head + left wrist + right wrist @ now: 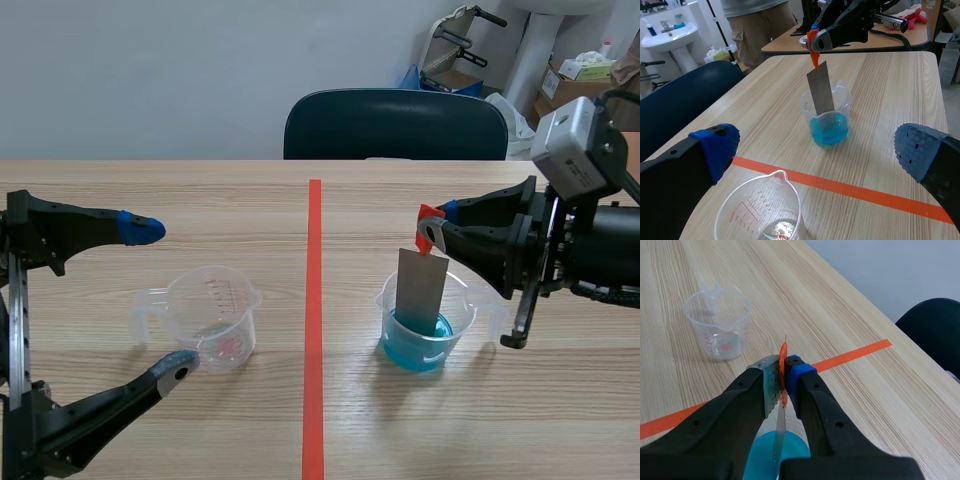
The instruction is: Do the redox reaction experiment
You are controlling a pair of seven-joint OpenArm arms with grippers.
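Pinching the orange-tabbed top of a grey metal strip, the right tool holds it upright right of centre, lower end dipped in blue liquid inside a clear beaker on the surface. At left, the left tool stands spread wide beside a clear measuring cup.

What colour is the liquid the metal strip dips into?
Blue liquid, clearest in the left wrist view.
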